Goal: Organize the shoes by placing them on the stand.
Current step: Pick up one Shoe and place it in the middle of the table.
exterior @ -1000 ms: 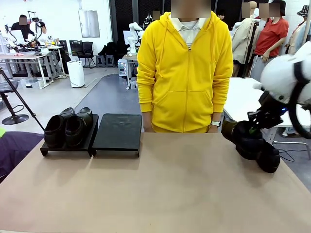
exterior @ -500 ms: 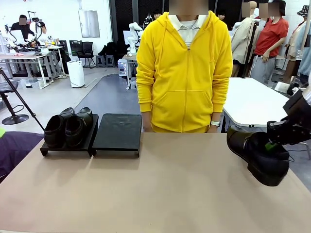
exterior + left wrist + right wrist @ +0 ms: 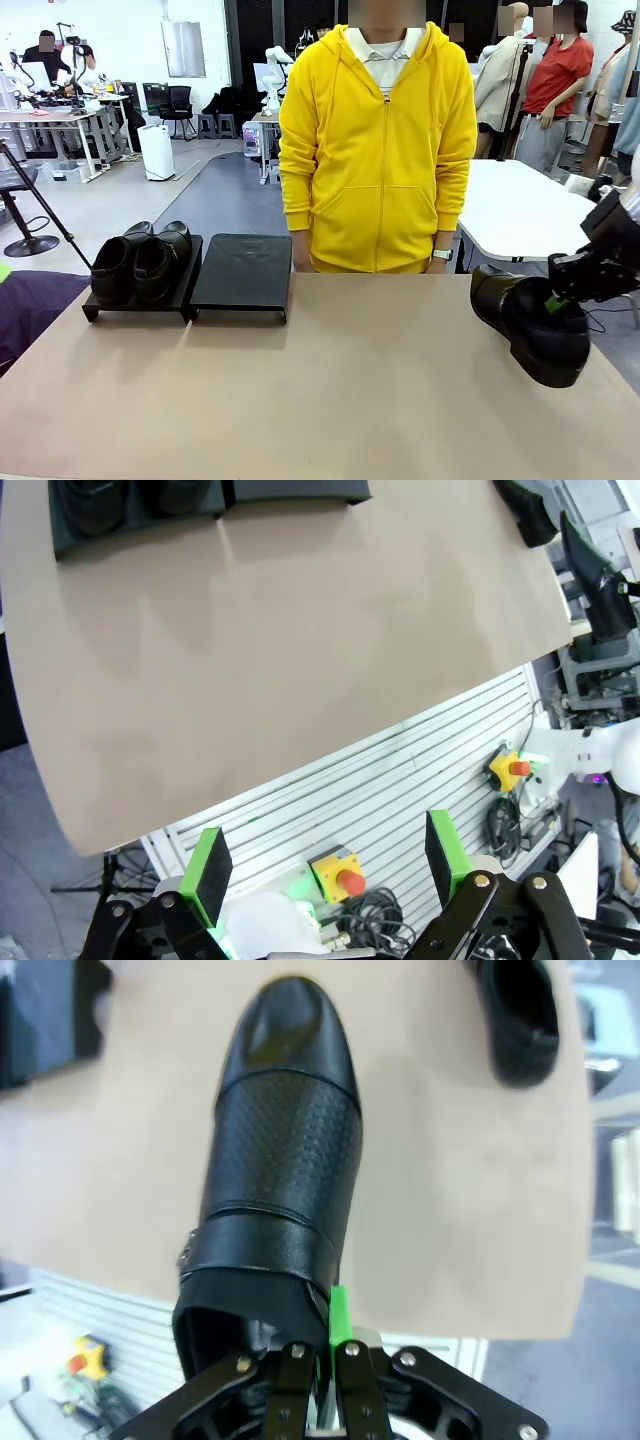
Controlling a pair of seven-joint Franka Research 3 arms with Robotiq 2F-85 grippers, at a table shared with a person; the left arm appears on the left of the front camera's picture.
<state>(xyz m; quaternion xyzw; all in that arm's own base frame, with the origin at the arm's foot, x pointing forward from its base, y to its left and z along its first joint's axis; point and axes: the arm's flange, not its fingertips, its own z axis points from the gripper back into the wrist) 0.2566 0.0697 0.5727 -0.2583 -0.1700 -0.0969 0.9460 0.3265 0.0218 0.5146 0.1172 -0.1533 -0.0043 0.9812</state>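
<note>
Black leather shows at both ends of the tan table (image 3: 330,400) in the front view: at the far left a pair of shoes (image 3: 140,265) sits side by side on the left panel of the low stand (image 3: 242,265), toes toward the far side. At the right end the right gripper (image 3: 553,303) carries the held shoe (image 3: 525,325) tilted, its toe pointing left and far. A person (image 3: 380,150) in a yellow hoodie stands at the far side, behind the middle of the table. In the left wrist view the left gripper (image 3: 328,865) hangs off the near edge of the table (image 3: 280,660) with its green fingers (image 3: 213,865) spread wide and nothing between them; the stand (image 3: 300,490) and the pair of shoes (image 3: 100,505) lie at the far edge. In the right wrist view the right gripper (image 3: 325,1345) is pinched tight on the back rim of the held shoe (image 3: 280,1160), whose rounded toe points away over the table (image 3: 450,1210). A loose shoe (image 3: 515,1020) lies on the table well apart from it, and a corner of the stand (image 3: 40,1020) shows on the other side.
</note>
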